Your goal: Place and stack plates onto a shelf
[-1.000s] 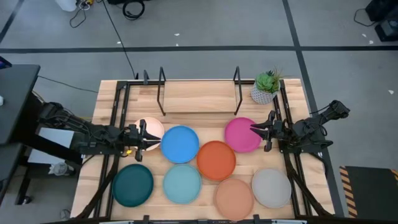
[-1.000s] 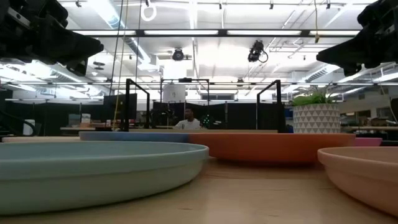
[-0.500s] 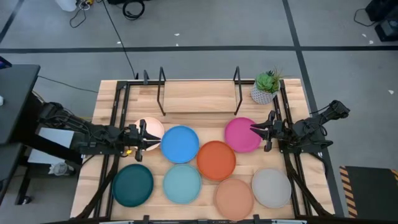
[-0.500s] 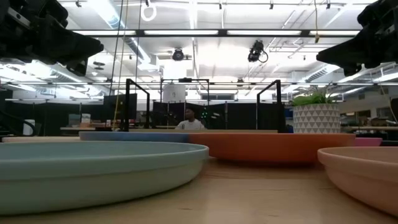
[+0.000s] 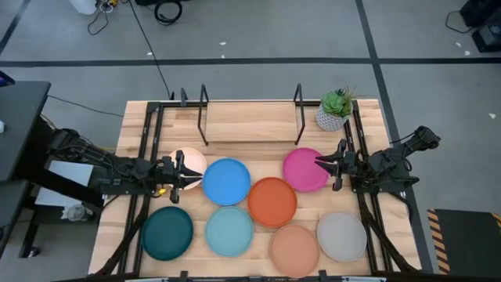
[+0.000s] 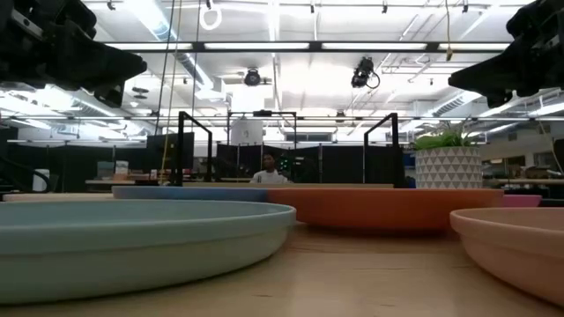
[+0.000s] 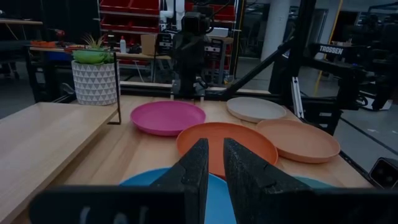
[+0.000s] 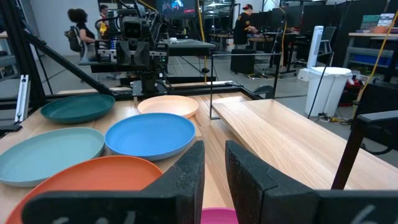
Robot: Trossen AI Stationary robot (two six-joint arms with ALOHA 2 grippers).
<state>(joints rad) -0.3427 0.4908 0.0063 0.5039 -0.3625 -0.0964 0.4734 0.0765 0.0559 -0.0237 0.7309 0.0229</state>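
Plates were laid across the table, none on the shelf [image 5: 250,123]. All eight were shown only from above; the low view gave just near rims. The left gripper [image 5: 179,171], fingers nearly pressed together, was held over the cream-pink plate [image 5: 192,160], just beside the blue plate [image 5: 226,181]. The right gripper [image 5: 338,165], likewise nearly closed, was held at the magenta plate's [image 5: 304,169] edge.

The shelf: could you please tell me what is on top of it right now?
Nothing shows on the shelf: its light-wood board is bare between the black loops. All eight plates lie on the table in front of it. The potted plant stands beside its right end.
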